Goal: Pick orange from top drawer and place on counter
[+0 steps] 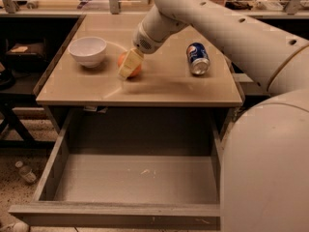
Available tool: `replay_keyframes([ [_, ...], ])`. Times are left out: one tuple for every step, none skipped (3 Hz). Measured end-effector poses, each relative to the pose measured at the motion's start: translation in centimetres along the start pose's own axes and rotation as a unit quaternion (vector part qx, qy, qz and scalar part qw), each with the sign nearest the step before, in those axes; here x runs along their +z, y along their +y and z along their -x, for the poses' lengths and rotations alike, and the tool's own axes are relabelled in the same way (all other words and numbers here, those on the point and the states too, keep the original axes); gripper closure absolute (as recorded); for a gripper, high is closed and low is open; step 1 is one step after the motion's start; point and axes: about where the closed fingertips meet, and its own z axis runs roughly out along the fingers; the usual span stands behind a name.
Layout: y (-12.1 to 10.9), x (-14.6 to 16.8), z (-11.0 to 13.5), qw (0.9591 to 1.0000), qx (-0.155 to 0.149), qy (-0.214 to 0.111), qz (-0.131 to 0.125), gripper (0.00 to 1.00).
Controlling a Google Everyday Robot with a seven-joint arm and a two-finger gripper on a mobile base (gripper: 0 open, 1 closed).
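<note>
The orange (137, 71) sits low on the tan counter (164, 90), between the white bowl and the can. My gripper (129, 65) reaches down from the upper right and is open at the orange, with one cream finger across its front. The orange appears to touch the counter surface. The top drawer (135, 179) stands pulled out below the counter, and its grey floor holds nothing but a few scuffs. My arm and body fill the right side of the view.
A white bowl (88, 50) stands on the counter left of the orange. A blue soda can (197, 59) lies on its side to the right. A small bottle (25, 172) lies on the floor left of the drawer. Cluttered benches run along the back.
</note>
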Motion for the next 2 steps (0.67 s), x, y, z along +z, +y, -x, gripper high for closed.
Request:
replay_keyframes([
  [-2.2, -6.2, 1.3, 0.9979, -0.002, 0.016, -0.063, 0.00],
  [-3.3, -18.0, 3.6, 0.9851, 0.002, 0.055, -0.163, 0.00],
])
